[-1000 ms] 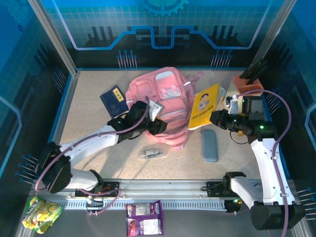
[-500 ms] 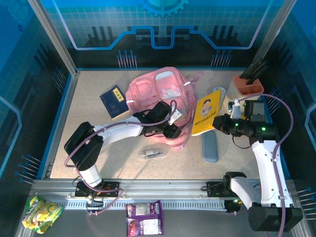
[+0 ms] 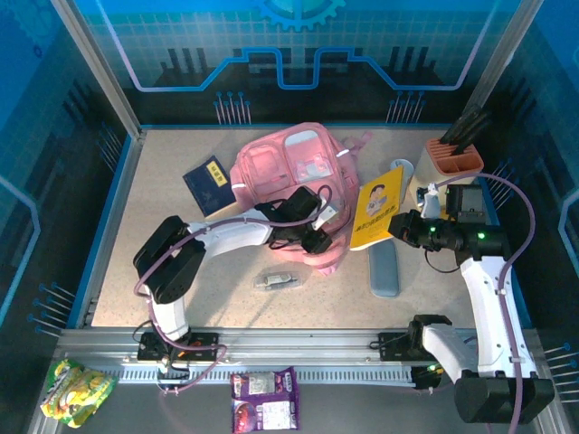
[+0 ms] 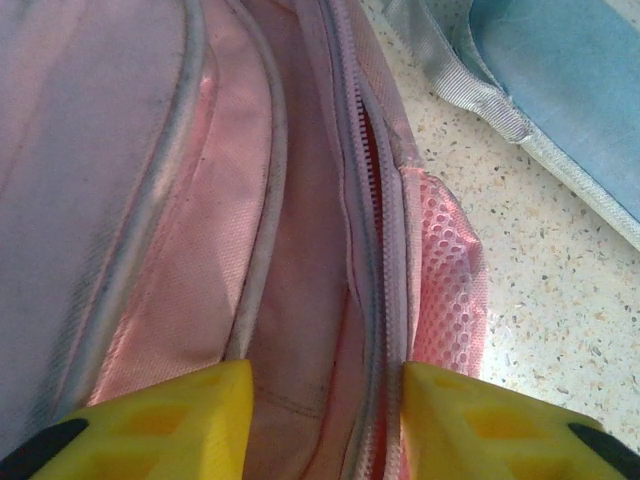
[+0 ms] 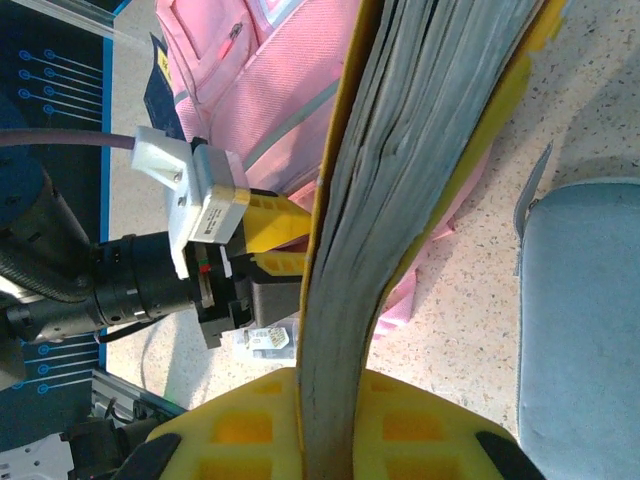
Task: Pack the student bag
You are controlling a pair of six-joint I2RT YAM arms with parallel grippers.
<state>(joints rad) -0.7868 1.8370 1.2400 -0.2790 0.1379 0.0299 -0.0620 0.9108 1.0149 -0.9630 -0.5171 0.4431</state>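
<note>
- At the middle of the speckled table (image 3: pixel 154 172) lies the student bag (image 3: pixel 280 158), a large soft pink fabric backpack, front face up.
- Over the last second the left gripper (image 3: pixel 318 240) has shifted a little from the bag's lower half to its 5 o'clock corner. Its yellow jaws now stand apart astride the partly open zip (image 4: pixel 372 230) with pink fabric between them. Whether they pinch that fabric I cannot tell.
- From 3 o'clock the right gripper (image 3: pixel 403 226), jaws clamped on the thick yellow paperback book (image 3: pixel 375 206), has held the book almost still. It now sits just beside the bag's flank.
- My reading is that the opening is being readied while the book is lined up for it. The book is not yet inside.
- Counted outward from the bag:
  - one bag
  - one yellow book
  - one dark blue booklet (image 3: pixel 208 183) at 9 o'clock
  - one small silvery packet (image 3: pixel 275 281) at 6 o'clock
  - one grey-blue oblong pencil case (image 3: pixel 384 268) at 4 o'clock
  - one orange pen holder (image 3: pixel 455 159) at 2 o'clock
  - two grippers
</note>
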